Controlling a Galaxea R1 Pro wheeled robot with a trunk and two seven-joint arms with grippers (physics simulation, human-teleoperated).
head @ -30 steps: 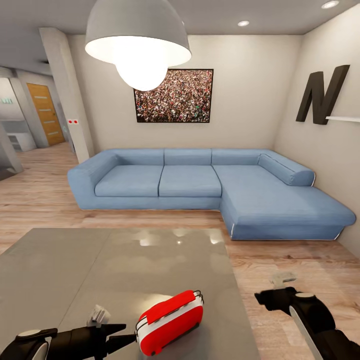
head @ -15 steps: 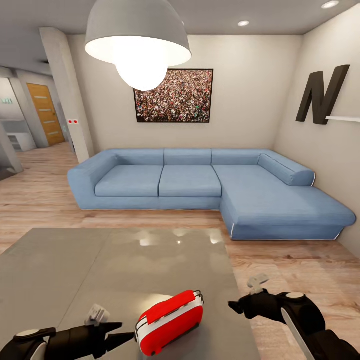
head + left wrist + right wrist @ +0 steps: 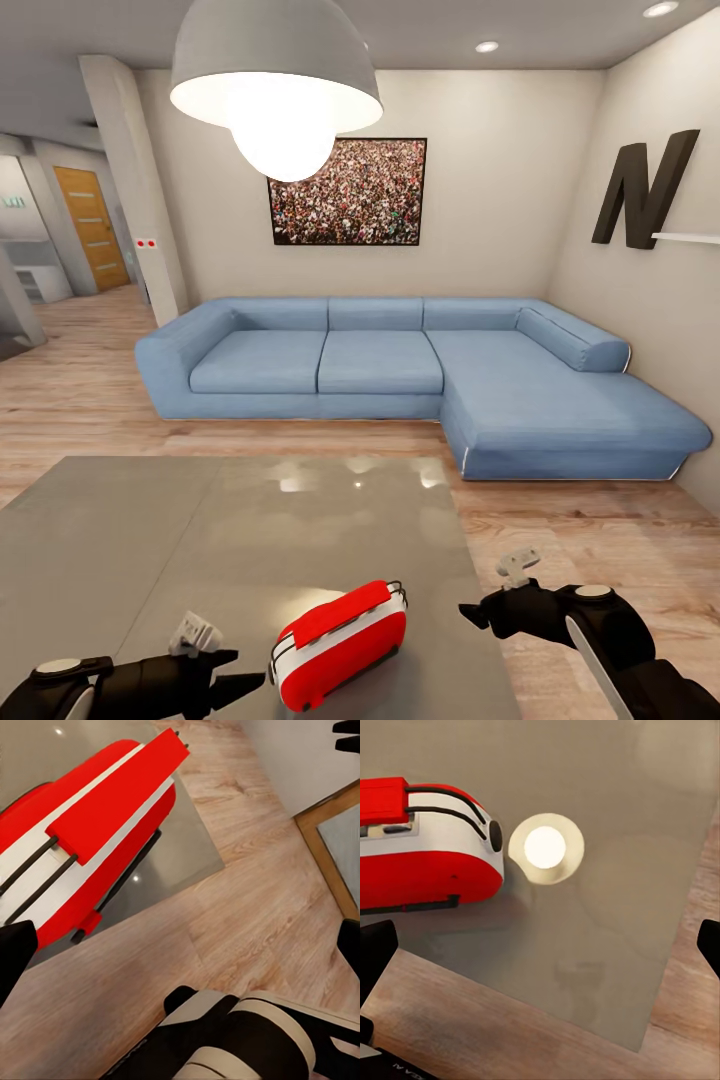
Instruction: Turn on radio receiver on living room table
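Radio receiver (image 3: 340, 645) sits near your counter (image 3: 150, 540) edge between both grippers, fingers apart on left gripper (image 3: 245, 680) and right gripper (image 3: 470, 612); a hard sideways poke likely shoves it off.

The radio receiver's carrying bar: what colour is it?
Red, on thin dark wires; the radio receiver shows it best in the left wrist view.

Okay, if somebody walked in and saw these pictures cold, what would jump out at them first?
Probably the red radio receiver, lying on the near part of the glossy grey table with a black gripper on either side of it, the left gripper close by and the right gripper near the table's edge. Behind it, the big blue corner sofa spans the far wall under a glowing white dome lamp.
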